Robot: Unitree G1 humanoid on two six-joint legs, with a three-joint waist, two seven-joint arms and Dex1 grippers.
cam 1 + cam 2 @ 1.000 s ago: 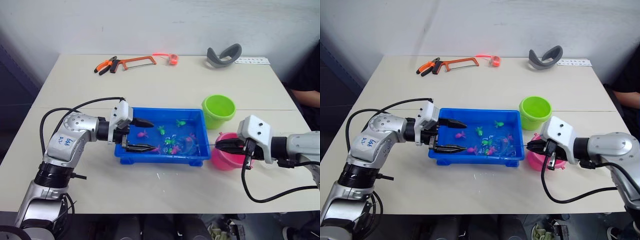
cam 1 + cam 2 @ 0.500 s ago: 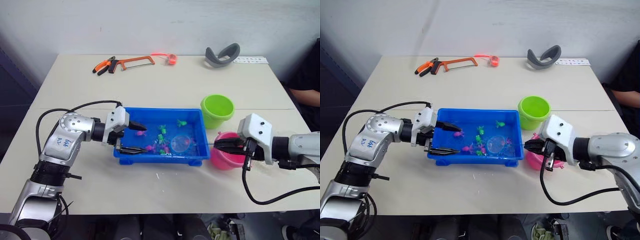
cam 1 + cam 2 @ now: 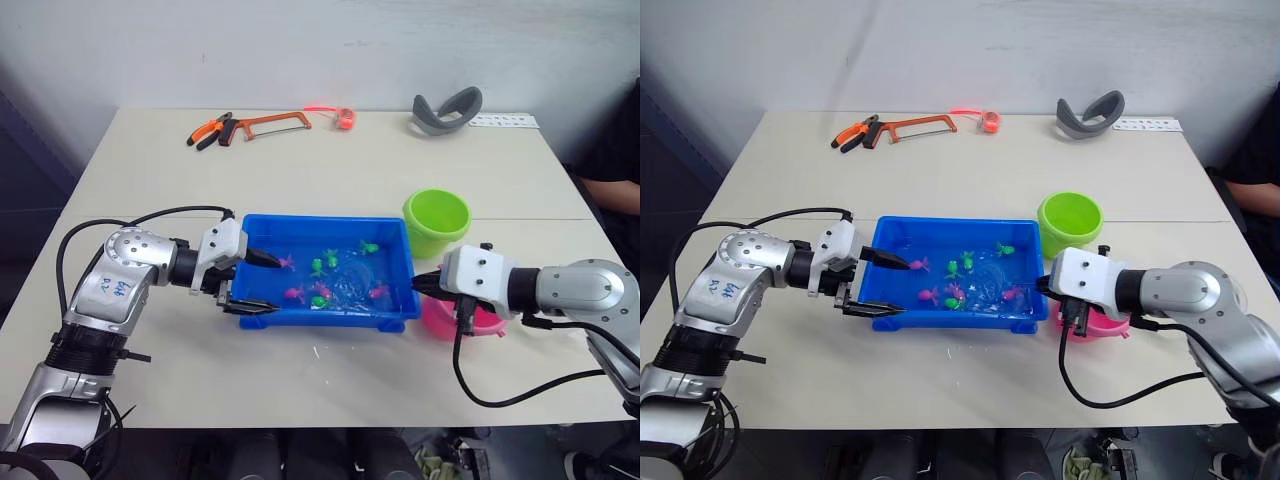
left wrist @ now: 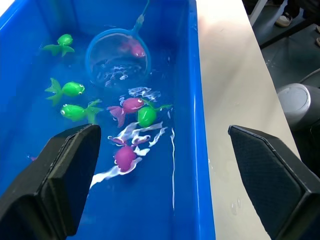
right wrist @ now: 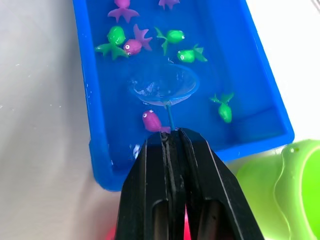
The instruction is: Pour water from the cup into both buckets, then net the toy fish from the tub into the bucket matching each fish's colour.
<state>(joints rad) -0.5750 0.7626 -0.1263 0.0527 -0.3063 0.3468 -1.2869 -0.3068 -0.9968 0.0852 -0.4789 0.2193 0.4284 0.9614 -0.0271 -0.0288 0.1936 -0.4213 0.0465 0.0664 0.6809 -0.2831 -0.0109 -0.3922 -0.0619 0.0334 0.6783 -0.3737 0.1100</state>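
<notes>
The blue tub [image 3: 320, 219] holds water and several green and pink toy fish [image 4: 75, 111]. My right gripper [image 3: 425, 283] is at the tub's right end, shut on the net's thin handle. The net [image 5: 162, 85] lies in the water with its hoop mid-tub, and a pink fish [image 5: 151, 121] sits by the handle just outside the hoop. My left gripper [image 3: 262, 283] is open astride the tub's front wall near the left corner, one finger over the water. The green bucket [image 3: 437, 222] stands right of the tub. The pink bucket [image 3: 437, 322] is partly hidden behind my right gripper. The cup is mostly hidden behind my right arm.
At the table's far edge lie orange-handled pliers [image 3: 208, 131], a hacksaw [image 3: 275, 123], a small orange-red item [image 3: 342, 116], a grey curved band [image 3: 448, 110] and a white strip [image 3: 505, 122]. A person in dark clothing [image 3: 618, 160] sits at the right edge.
My right gripper has slid left up to the tub's right end, pushing the net deeper into the water. My left gripper has drawn back toward the tub's left corner.
</notes>
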